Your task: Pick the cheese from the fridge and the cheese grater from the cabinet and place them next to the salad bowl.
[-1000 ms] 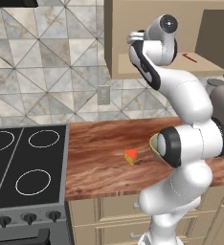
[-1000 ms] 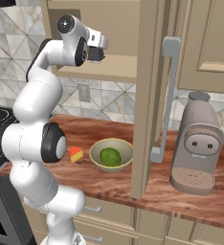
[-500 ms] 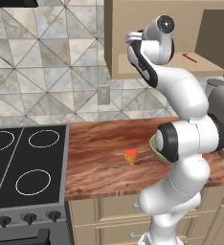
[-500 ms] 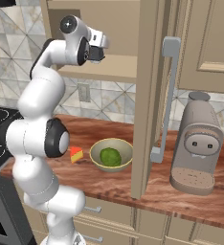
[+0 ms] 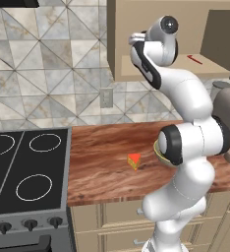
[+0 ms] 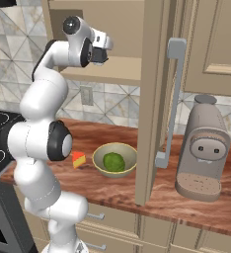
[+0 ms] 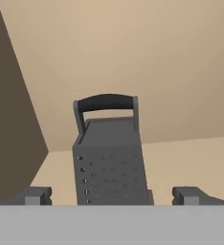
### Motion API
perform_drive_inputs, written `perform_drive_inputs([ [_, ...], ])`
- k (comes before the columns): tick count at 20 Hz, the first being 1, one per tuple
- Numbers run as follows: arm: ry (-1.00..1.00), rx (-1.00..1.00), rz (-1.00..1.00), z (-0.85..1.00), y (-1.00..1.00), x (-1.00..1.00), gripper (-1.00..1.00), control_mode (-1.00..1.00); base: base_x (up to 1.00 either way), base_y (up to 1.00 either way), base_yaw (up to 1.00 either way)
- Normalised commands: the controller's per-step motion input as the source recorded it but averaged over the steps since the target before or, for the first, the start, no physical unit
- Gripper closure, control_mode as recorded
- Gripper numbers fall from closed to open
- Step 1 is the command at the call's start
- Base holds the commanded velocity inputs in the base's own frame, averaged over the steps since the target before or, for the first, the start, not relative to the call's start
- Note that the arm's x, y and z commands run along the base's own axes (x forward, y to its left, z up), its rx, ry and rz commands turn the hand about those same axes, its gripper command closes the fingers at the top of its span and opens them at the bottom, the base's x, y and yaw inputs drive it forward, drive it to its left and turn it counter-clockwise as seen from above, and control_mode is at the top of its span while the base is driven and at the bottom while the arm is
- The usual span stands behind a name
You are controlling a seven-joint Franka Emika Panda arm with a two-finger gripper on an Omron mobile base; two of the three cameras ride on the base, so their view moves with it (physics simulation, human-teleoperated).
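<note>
The dark grey cheese grater (image 7: 109, 158) stands upright on the shelf of the tan cabinet (image 6: 118, 69), seen close up in the hand view. My gripper (image 7: 113, 196) is open, with one fingertip (image 7: 37, 195) on each side of the grater's base and a gap to it on both sides. In the right base view the gripper (image 6: 101, 50) reaches into the cabinet at shelf height. The yellow-orange cheese (image 5: 134, 161) lies on the wooden counter just left of the salad bowl (image 6: 114, 159). The fridge is out of view.
The open cabinet door (image 6: 154, 99) with its long handle hangs right of the bowl. A grey coffee machine (image 6: 204, 148) stands further right. A thin red utensil (image 5: 194, 59) lies on the cabinet shelf. A black cooktop (image 5: 26, 167) lies at the counter's left end.
The hand has edged slightly further into the cabinet toward the grater. The jaws have stayed open.
</note>
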Motion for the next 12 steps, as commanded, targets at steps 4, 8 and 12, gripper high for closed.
perform_drive_inputs([
  [4,0.0,0.0,0.0,-0.08,0.0,0.1,-1.0,-1.0,0.0,0.0,0.0],
  [8,0.0,0.0,0.0,-0.1,0.0,0.14,-1.0,-1.0,0.0,0.0,0.0],
  [12,0.0,0.0,0.0,-0.08,0.0,0.14,-1.0,-1.0,0.0,0.0,0.0],
])
